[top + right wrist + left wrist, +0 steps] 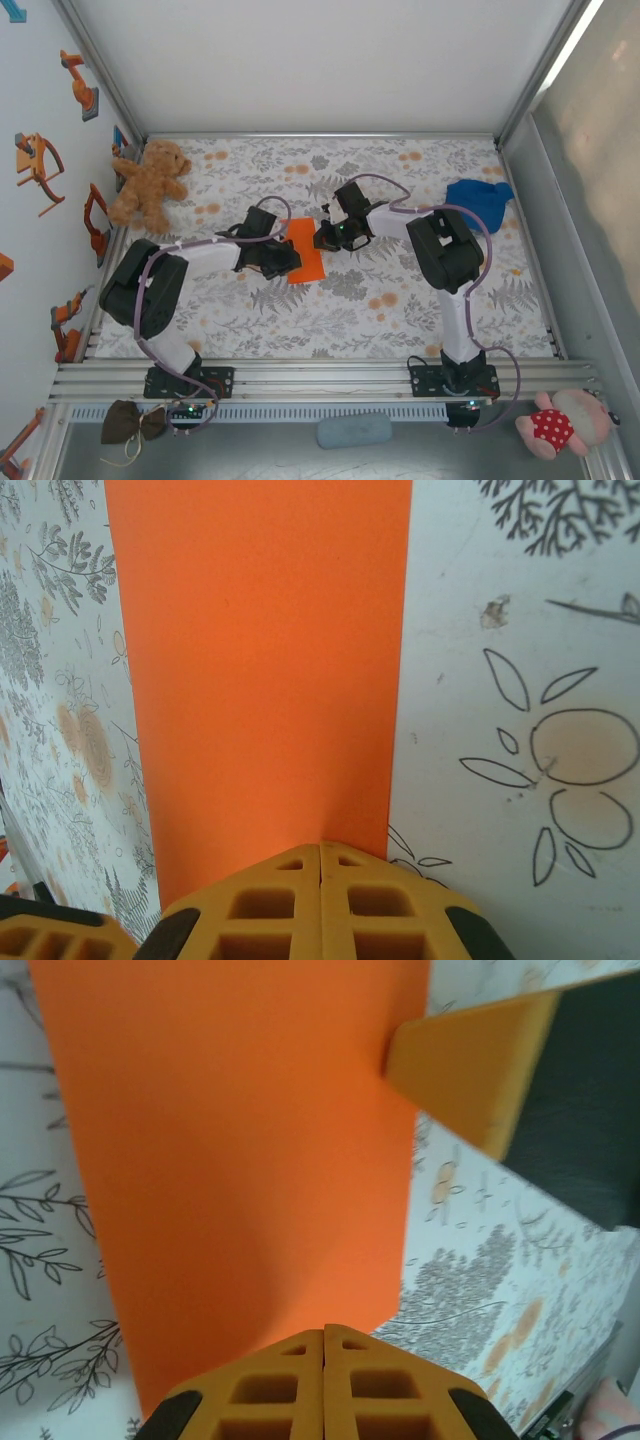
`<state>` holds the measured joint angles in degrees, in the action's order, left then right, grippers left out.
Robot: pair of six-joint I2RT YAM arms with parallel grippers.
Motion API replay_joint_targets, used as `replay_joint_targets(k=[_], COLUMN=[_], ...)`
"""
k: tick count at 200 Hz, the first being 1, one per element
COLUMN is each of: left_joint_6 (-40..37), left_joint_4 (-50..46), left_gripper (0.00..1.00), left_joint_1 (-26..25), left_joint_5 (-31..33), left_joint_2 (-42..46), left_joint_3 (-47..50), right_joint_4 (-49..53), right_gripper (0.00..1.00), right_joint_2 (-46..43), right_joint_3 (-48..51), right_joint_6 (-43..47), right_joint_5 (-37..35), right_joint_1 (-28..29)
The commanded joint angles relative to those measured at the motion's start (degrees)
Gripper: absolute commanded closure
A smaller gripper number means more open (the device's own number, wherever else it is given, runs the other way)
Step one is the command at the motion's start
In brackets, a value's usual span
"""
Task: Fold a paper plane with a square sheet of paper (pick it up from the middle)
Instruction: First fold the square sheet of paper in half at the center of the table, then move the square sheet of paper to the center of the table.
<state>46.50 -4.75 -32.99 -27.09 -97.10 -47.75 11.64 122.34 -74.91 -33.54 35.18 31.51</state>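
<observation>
From where I stand, the square sheet of paper [305, 250] lies flat on the flowered table cover [400, 290], about mid-table. It shows as an upright oblong, longer toward the back than it is wide. The two arms meet over it, one from each side.

The left gripper [323, 1338] comes in at the sheet's left edge, toward its near corner. Its jaws are pressed together with no gap between them. In its own wrist view the orange paper spreads away from the closed tips, starting right at them.

The right gripper [320, 852] sits at the sheet's right edge, a little farther back than the left one. It is clenched tight as well, and the paper begins at its tips and runs off as a straight-sided strip.

Each pair of tips touches the paper's border. I cannot tell whether either one nips the edge or only bears down on it.

One yellow finger [465, 1070] of the right gripper juts over the sheet's far side in the left wrist view.

A teddy bear [150, 185] sits well left of the sheet and farther back. A blue cloth lump [480, 200] lies well to the sheet's right.
</observation>
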Motion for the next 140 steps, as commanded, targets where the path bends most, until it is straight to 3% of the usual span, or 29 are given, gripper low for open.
replay_joint_targets(k=[1,67,109,140], left_joint_6=[0.19,-2.20,-4.99,-4.30], left_joint_4=[-0.04,-4.08,-10.67,-10.19], left_gripper=[0.92,0.92,0.92,0.88], left_joint_1=[-0.04,0.34,0.45,0.96], left_joint_5=[-0.47,1.05,2.96,4.55], left_joint_2=[-0.98,2.60,9.52,11.80], left_joint_3=[1.50,10.63,8.63,3.76], right_joint_4=[17.28,17.28,18.20,17.49], right_gripper=[1.00,1.00,1.00,1.00], right_joint_2=[8.36,8.00,6.88,3.10], right_joint_3=[5.39,5.31,3.83,1.07], right_joint_6=[1.39,1.41,1.37,-0.48], right_joint_5=[-18.74,-18.83,-17.72,-14.06], right_joint_1=[-2.68,-2.67,-2.68,-2.60])
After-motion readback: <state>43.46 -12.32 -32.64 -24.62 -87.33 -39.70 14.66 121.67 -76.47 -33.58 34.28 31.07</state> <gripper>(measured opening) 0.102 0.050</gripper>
